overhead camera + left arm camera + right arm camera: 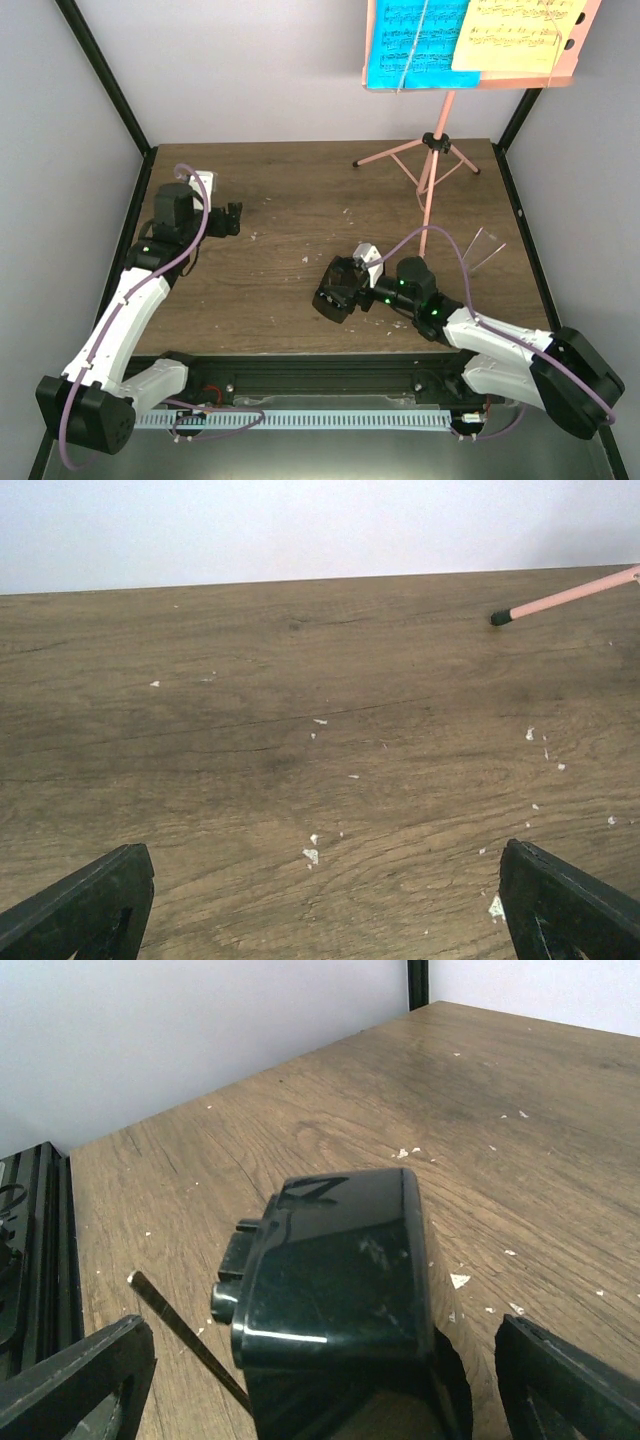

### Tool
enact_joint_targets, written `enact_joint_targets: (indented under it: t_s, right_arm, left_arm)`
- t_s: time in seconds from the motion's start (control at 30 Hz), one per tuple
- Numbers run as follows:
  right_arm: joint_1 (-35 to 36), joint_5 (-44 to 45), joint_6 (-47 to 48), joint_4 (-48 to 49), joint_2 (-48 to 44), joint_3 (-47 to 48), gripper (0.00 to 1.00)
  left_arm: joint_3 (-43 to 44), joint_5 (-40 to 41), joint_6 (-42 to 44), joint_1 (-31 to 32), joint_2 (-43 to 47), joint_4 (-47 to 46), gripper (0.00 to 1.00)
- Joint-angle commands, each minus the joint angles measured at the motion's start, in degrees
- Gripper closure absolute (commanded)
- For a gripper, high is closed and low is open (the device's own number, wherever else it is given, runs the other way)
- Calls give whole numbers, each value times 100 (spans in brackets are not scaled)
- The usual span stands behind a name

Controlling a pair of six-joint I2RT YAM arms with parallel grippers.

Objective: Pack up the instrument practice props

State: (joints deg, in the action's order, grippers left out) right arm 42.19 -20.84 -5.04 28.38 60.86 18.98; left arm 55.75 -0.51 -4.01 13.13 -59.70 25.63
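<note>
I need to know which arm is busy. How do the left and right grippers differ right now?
The left gripper has only speckled table between its jaws; the right gripper has the black metronome between its jaws, with a gap showing on each side. The left gripper sits toward the table's left edge; the right gripper is nearer the middle. Both have their jaws wide open, and neither grips anything.

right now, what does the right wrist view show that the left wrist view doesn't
Only the right wrist view: the black metronome between the open right gripper, clear of both fingers, with a thin dark rod beside it. Only the left wrist view: one pink stand leg with its black foot, far right, ahead of the open left gripper. Both: the speckled wooden table and a pale wall behind.
</note>
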Motion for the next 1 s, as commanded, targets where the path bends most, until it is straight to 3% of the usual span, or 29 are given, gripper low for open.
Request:
enact_joint_targets:
  t_s: [0.0, 0.53, 0.97]
  right_arm:
    - [44, 151, -36, 401, 74, -48, 8]
    - [564, 1211, 220, 668, 2, -152, 14]
    - [579, 1268, 196, 786, 128, -196, 36]
  left_arm:
    - [-46, -81, 41, -10, -51, -128, 5]
    - [-73, -65, 50, 6, -41, -152, 5]
    - [-99, -60, 32, 38, -44, -177, 5]
